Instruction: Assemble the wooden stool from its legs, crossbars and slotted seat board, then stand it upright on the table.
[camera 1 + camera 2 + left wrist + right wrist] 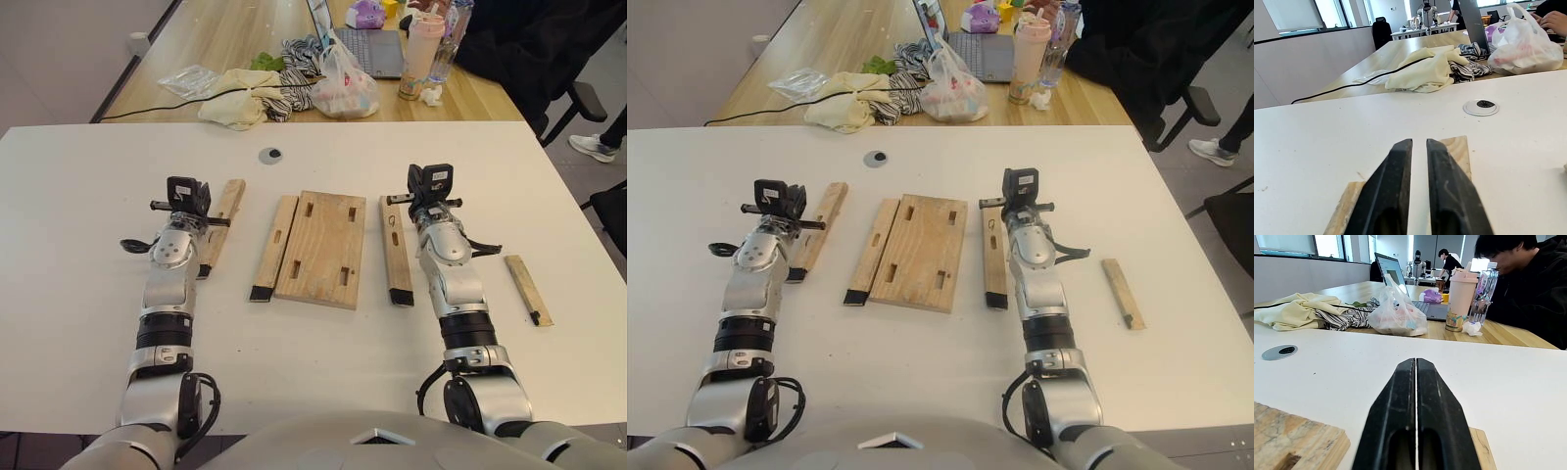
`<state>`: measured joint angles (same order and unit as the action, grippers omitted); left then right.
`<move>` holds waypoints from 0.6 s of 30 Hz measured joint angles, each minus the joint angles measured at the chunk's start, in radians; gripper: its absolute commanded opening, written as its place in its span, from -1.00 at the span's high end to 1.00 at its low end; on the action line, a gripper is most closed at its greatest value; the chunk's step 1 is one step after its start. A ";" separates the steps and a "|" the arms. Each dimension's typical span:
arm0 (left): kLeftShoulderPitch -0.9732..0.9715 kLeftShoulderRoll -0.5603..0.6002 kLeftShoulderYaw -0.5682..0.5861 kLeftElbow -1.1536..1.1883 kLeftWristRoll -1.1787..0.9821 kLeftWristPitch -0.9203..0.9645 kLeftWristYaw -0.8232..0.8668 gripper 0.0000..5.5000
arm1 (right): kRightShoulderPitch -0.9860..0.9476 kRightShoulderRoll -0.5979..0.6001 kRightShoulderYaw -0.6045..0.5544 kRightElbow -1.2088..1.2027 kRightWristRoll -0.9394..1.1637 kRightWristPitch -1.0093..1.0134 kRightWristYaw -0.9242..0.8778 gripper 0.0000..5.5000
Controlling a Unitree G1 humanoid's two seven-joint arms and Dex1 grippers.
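Note:
The slotted seat board [321,248] lies flat in the middle of the white table [88,196]. One wooden leg [273,247] lies against its left side and another leg [395,250] lies just to its right. A third leg [221,227] lies farther left, under my left gripper [186,196], whose fingers [1400,161] stand almost together with nothing between them. My right gripper [431,181] is shut and empty, over the far end of the right leg [1481,445]. A short crossbar [527,289] lies alone at the far right.
A round cable grommet [271,155] is set in the table behind the board. The wooden table behind holds cloths [240,96], a plastic bag [343,88], a laptop [367,44] and a pink cup [421,54]. An office chair [578,103] stands at the right.

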<state>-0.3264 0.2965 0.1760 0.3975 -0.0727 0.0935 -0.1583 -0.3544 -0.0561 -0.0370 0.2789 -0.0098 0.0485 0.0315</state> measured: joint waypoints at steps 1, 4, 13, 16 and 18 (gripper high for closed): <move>0.002 0.006 -0.001 0.008 -0.001 0.010 -0.018 0.62 | 0.000 0.000 0.000 0.000 0.000 0.000 0.000 1.00; 0.001 0.067 0.002 0.032 -0.020 0.056 -0.098 0.47 | 0.000 -0.002 -0.003 0.001 0.000 0.000 0.001 1.00; 0.010 0.239 0.062 0.118 -0.055 0.154 -0.235 -0.07 | 0.000 0.000 -0.002 -0.001 0.000 0.000 -0.004 1.00; 0.015 0.252 0.065 0.190 -0.053 0.153 -0.233 -0.07 | 0.001 0.000 -0.002 -0.001 0.000 0.000 -0.006 1.00; 0.017 0.254 0.064 0.221 -0.057 0.174 -0.258 -0.03 | 0.001 0.000 -0.002 -0.002 0.000 0.000 -0.009 1.00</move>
<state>-0.3095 0.5500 0.2398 0.6185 -0.1294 0.2679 -0.4160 -0.3530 -0.0563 -0.0388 0.2774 -0.0100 0.0490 0.0228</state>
